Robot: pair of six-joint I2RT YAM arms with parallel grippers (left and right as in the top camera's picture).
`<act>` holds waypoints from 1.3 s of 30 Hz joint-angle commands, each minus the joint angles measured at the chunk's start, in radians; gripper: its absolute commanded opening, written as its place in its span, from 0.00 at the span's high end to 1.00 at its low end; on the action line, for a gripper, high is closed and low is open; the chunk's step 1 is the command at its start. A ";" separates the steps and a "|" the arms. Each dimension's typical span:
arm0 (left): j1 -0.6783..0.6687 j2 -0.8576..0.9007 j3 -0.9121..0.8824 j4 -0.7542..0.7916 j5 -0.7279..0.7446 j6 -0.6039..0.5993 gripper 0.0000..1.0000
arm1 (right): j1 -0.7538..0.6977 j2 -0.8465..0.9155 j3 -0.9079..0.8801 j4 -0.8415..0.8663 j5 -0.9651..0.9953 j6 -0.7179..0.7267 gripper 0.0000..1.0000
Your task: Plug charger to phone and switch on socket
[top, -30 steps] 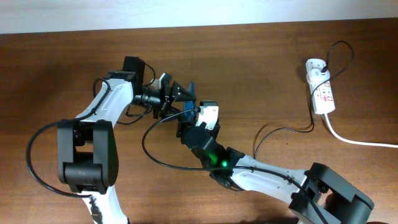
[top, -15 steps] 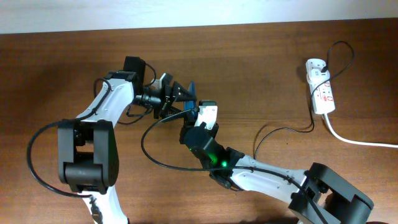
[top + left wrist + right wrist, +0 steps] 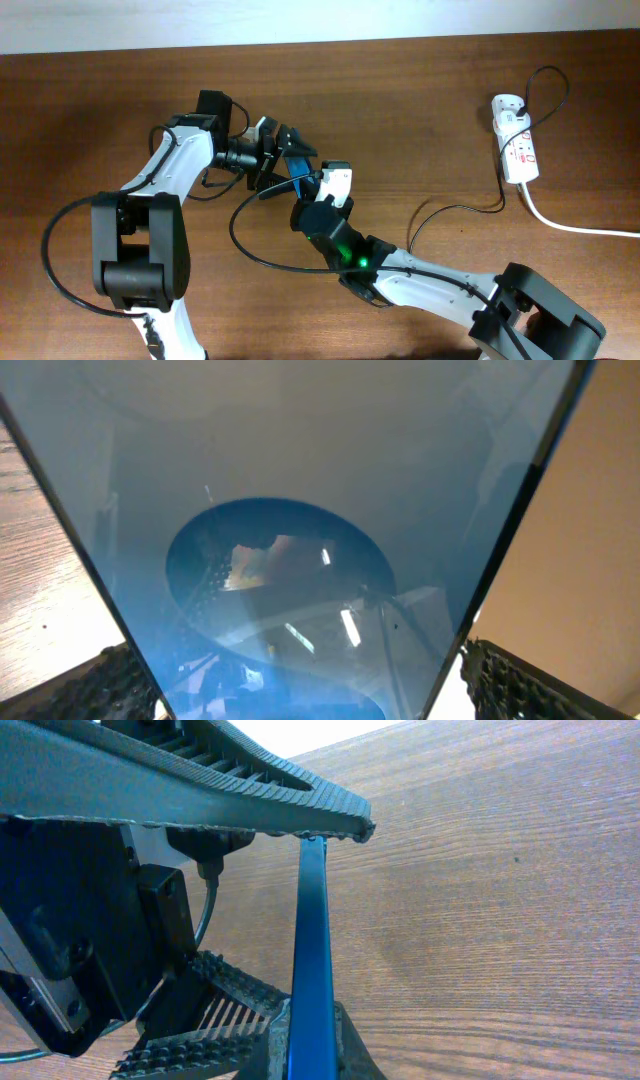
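Right gripper pinches small blue-screen, dark-framed smartphone by its edges, centre-left in overhead. Left gripper just above it, spread or pressed together: can't tell. Thin black charger cable runs right of centre. White power strip upper right.

Bench: dark brown wood, fine grain running lengthwise.
Wall: pale strip along the bench's far edge.
Light: even, soft sheen on wood.
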 commanded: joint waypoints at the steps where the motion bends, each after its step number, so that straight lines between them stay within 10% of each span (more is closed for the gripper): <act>1: 0.012 0.006 0.019 -0.001 0.040 0.010 0.01 | -0.027 -0.053 0.017 0.011 -0.024 -0.009 0.96; 12: 0.067 -0.230 0.019 -0.042 -0.230 0.263 0.01 | -0.087 -0.176 0.017 -0.110 -0.051 -0.009 0.96; 23: 0.082 -1.022 0.019 -0.214 -1.199 0.361 0.01 | -0.309 -0.209 0.017 -0.171 -0.455 0.305 0.96; 32: 0.082 -1.465 -0.011 -0.551 -1.476 -0.178 0.01 | -0.528 -0.198 0.016 -0.191 -0.706 0.303 0.96; 39: 0.082 -1.518 -0.603 0.012 -1.232 -0.254 0.01 | -0.623 -0.198 0.016 -0.197 -0.848 0.306 0.96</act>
